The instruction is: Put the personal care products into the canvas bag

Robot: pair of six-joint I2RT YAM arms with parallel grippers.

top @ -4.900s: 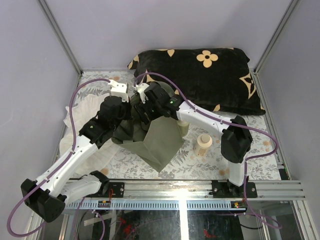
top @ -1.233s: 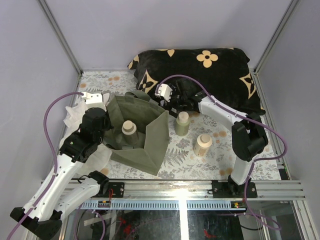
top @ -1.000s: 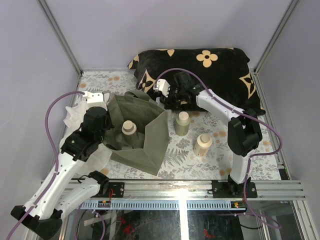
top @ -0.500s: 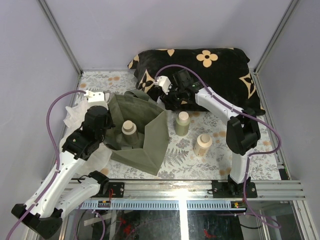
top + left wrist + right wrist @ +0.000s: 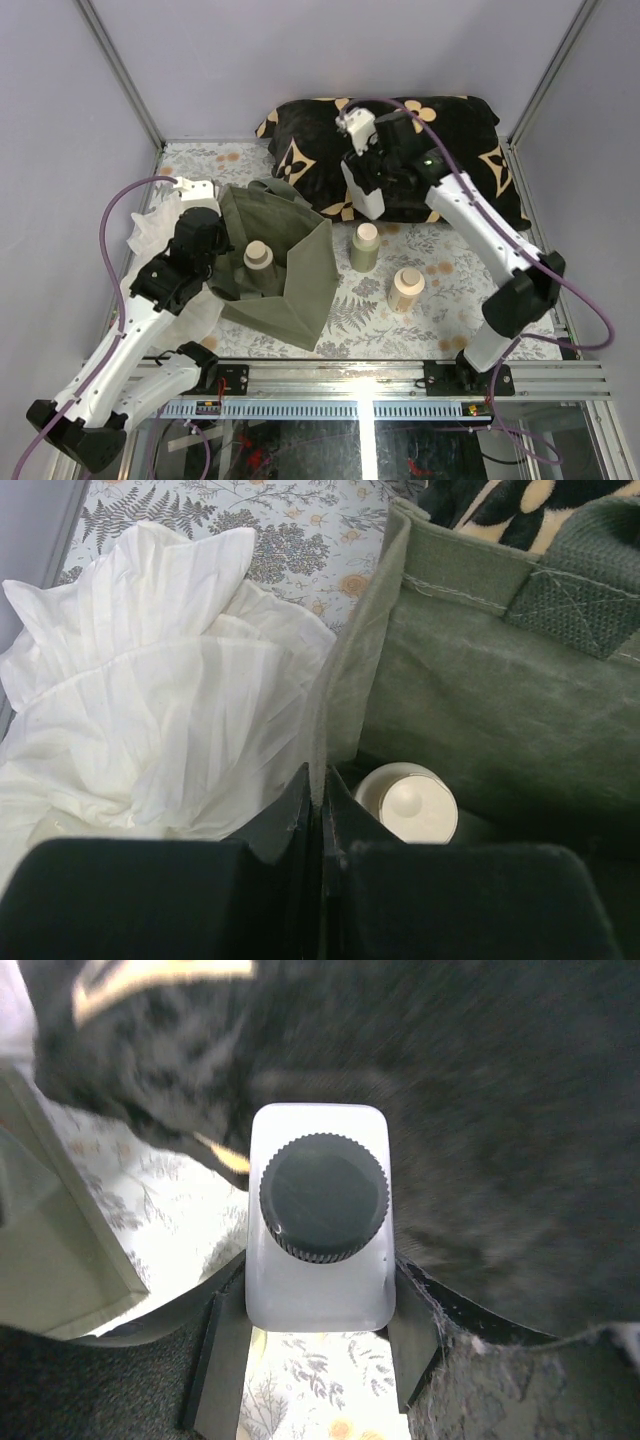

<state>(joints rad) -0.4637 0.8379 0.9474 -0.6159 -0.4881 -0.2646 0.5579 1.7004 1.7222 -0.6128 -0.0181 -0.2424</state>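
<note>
A tan bottle [image 5: 258,258] stands cap-up inside the olive canvas bag [image 5: 285,280], just beyond the left claw [image 5: 320,820]. That claw's jaws are pressed together on the bag's near wall, pinching the fabric so the mouth gapes open. A green bottle with a tan cap [image 5: 365,246] stands upright on the floral-print table [image 5: 455,265] just outside the bag's right wall. A second tan bottle [image 5: 406,288] stands nearer the arm bases. Both are below the right claw [image 5: 318,1295] and on its base side.

The right claw is clamped on a different item — a white flat-sided bottle [image 5: 320,1140] with a black ribbed cap. It is gripped by its two sides and hangs in the air over the front edge of the black flowered cushion [image 5: 440,140], apart from the bag. A crumpled white cloth [image 5: 160,700] lies just outside the bag, to the left claw's left.

By my reckoning one product is in, one is lifted and looks bound for the bag, and two wait on the table — well under halfway.
</note>
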